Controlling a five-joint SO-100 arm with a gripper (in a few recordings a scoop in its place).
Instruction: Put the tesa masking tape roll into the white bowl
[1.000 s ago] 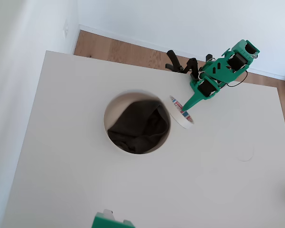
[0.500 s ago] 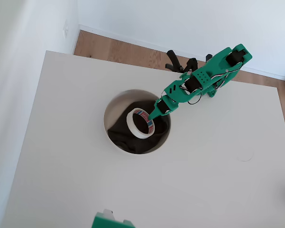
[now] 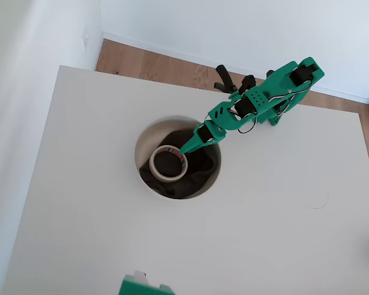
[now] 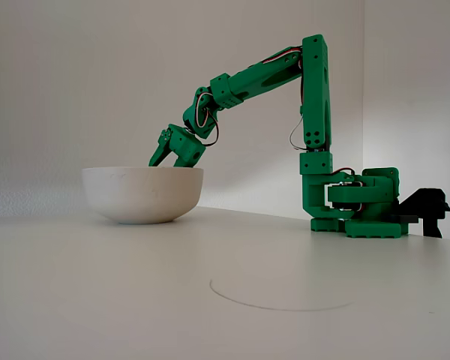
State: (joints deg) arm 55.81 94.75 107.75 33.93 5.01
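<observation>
The tesa masking tape roll [image 3: 168, 163], a cream ring with a red and blue label in its core, lies nearly flat on dark grey cloth inside the white bowl [image 3: 146, 136]. My green gripper [image 3: 186, 150] reaches in from the upper right, and its narrow tips meet the roll's right rim, partly open at the ring's wall. In the fixed view the gripper [image 4: 156, 159] dips over the far rim of the bowl [image 4: 142, 193]. There the bowl wall hides the fingertips and the roll.
The arm's base [image 3: 277, 110] stands at the table's back edge, with black clamps [image 3: 234, 83] beside it. A faint drawn circle [image 3: 320, 200] marks the table right of the bowl. A wall runs close along the table's left side.
The gripper has carried the roll from the table right of the bowl over the rim and down and left, and the roll now lies nearly flat on the cloth.
</observation>
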